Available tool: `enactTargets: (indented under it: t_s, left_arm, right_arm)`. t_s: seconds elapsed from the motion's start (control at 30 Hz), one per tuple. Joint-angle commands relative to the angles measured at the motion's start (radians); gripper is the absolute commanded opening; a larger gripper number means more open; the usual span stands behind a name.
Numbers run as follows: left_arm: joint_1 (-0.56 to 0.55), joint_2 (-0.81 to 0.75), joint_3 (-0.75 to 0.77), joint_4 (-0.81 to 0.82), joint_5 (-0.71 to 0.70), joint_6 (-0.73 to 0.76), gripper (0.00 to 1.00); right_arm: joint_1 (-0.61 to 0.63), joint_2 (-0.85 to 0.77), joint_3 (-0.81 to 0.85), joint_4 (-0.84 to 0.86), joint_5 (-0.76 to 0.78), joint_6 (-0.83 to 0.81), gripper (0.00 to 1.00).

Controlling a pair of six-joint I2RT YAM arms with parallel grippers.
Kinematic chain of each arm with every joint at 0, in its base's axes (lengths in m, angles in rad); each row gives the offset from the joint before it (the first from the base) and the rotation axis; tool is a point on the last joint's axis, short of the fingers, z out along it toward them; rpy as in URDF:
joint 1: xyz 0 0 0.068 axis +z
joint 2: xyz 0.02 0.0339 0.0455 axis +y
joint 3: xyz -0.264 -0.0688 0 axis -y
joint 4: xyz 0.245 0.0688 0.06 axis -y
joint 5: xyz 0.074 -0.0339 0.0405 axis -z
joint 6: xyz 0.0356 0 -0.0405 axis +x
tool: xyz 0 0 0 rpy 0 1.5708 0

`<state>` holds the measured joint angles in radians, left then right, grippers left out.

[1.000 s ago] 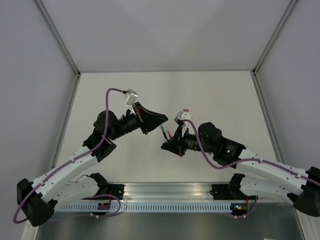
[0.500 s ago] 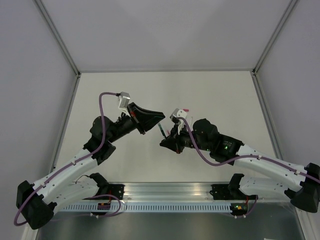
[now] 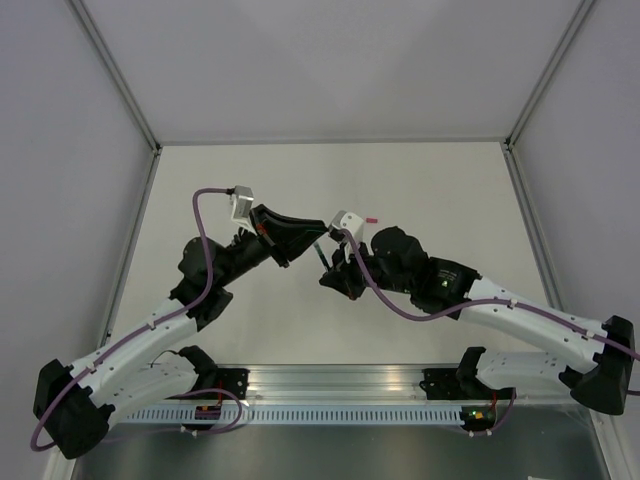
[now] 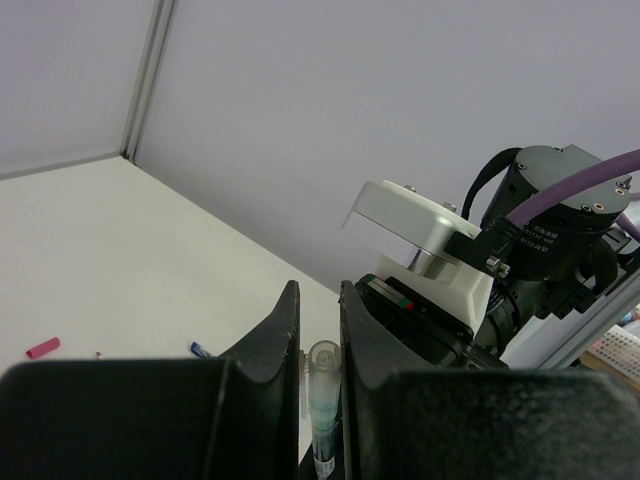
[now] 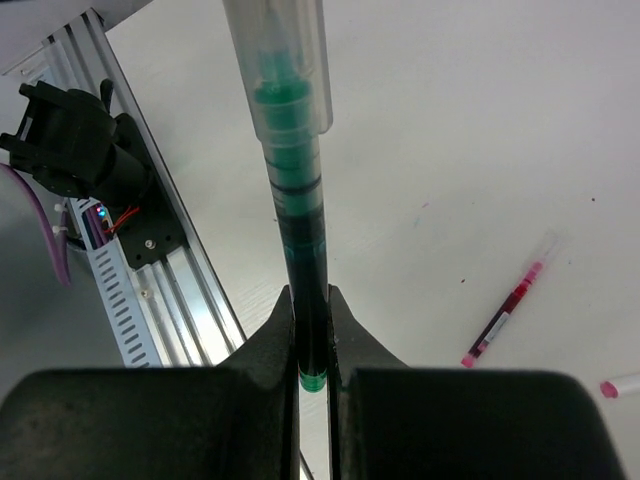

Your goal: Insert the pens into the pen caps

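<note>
Right gripper [image 5: 311,297] clamps green pen [image 5: 300,230]; left gripper [image 4: 318,300] pinches clear cap [image 4: 322,400], lower end hidden.

I watch both arms shift slightly left. Left jaws roll from broad, flat pose to narrower one. Left wrist camera [image 3: 240,202] shifts left and slightly nearer bases. Right jaws slide slightly away from bases, right wrist camera [image 3: 345,218] moving with them. Gap between the two, open a second ago, still there. Green pen [image 5: 298,230] in right jaws now meets clear cap [image 4: 322,395] pinched in left jaws.
</note>
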<state>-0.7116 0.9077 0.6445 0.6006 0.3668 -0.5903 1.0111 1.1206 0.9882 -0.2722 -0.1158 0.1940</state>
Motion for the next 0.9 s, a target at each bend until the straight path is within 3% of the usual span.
enactTargets:
  t_s: [0.0, 0.17, 0.2, 0.3, 0.4, 0.47, 0.5, 0.57, 0.7, 0.87]
  left_arm:
    - [-0.048, 0.022, -0.074, -0.177, 0.259, -0.042, 0.02]
    - [-0.048, 0.022, -0.065, -0.192, 0.245, -0.026, 0.02]
    - [-0.048, 0.013, -0.049, -0.221, 0.226, -0.011, 0.11]
    - [-0.046, -0.024, 0.059, -0.326, 0.137, 0.018, 0.62]
    - [-0.045, -0.030, 0.200, -0.473, 0.041, 0.070, 0.80]
    - [-0.045, -0.026, 0.262, -0.553, -0.009, 0.099, 0.86]
    - [-0.045, -0.020, 0.315, -0.577, -0.022, 0.106, 0.94]
    - [-0.045, -0.012, 0.355, -0.648, -0.045, 0.127, 1.00]
    - [-0.045, -0.015, 0.383, -0.776, -0.161, 0.135, 1.00]
    - [-0.045, -0.111, 0.189, -0.814, -0.547, 0.090, 1.00]
  right_arm:
    - [-0.037, -0.005, 0.159, 0.324, 0.208, 0.016, 0.00]
    - [-0.039, 0.015, 0.193, 0.295, 0.180, 0.015, 0.00]
    - [-0.040, 0.019, 0.188, 0.289, 0.171, 0.022, 0.00]
    - [-0.039, 0.002, 0.113, 0.300, 0.120, 0.039, 0.00]
    - [-0.040, -0.031, 0.011, 0.309, 0.081, 0.045, 0.00]
    - [-0.040, -0.067, -0.066, 0.307, 0.090, 0.048, 0.00]
    - [-0.040, -0.079, -0.091, 0.303, 0.105, 0.053, 0.00]
    - [-0.046, -0.102, -0.141, 0.291, 0.116, 0.059, 0.00]
    - [-0.095, -0.090, -0.190, 0.228, 0.137, 0.108, 0.00]
    - [-0.170, 0.082, -0.238, 0.218, 0.099, 0.192, 0.00]
